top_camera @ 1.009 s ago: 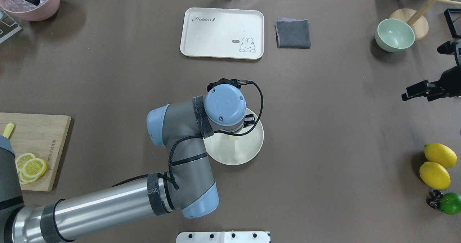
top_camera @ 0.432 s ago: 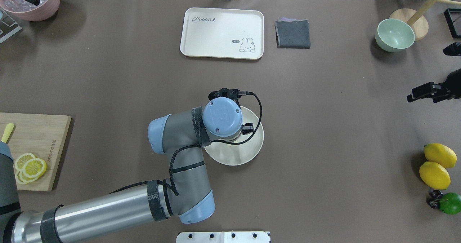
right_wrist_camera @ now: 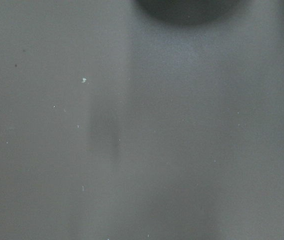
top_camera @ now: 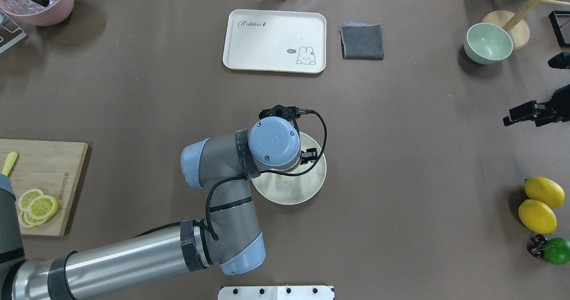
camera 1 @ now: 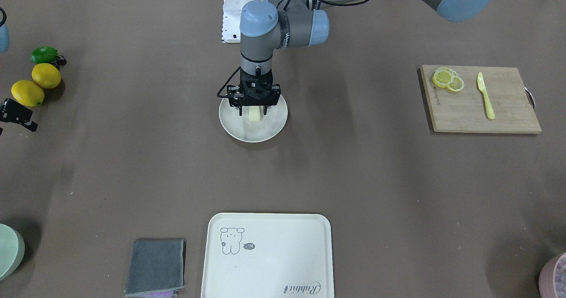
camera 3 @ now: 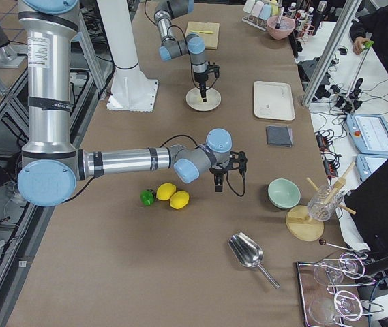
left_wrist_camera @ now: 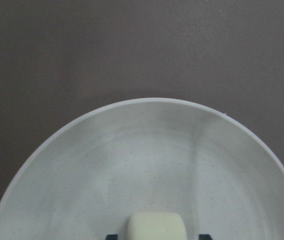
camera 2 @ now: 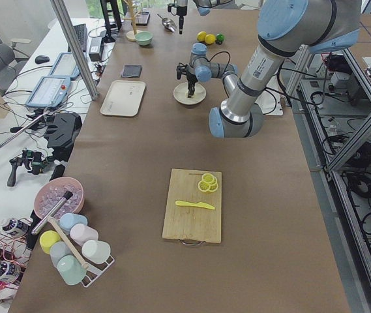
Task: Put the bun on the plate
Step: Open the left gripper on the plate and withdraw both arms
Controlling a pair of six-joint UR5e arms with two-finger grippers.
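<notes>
The bun (camera 1: pixel 255 114), a small pale cream block, rests on the round cream-white plate (camera 1: pixel 269 130) at the table's middle. My left gripper (camera 1: pixel 253 111) points straight down over it, its fingers (camera 1: pixel 241 108) either side of the bun with small gaps, so it is open. In the left wrist view the bun (left_wrist_camera: pixel 156 226) sits at the bottom edge inside the plate (left_wrist_camera: pixel 146 150), dark fingertips (left_wrist_camera: pixel 112 236) apart from its sides. From overhead the wrist hides most of the bun (top_camera: pixel 287 178). My right gripper (top_camera: pixel 530 113) hovers near the table's right edge; its jaws are unclear.
A cream tray with a rabbit drawing (top_camera: pixel 274 40) and a grey cloth (top_camera: pixel 362 41) lie at the far side. A cutting board with lemon slices (top_camera: pixel 40 186) is on the left. A green bowl (top_camera: pixel 488 43), lemons (top_camera: pixel 541 202) and a lime (top_camera: pixel 556 251) are on the right.
The left wrist has shifted slightly toward the robot over the plate, covering more of the bun. The right gripper has barely moved near the right edge.
</notes>
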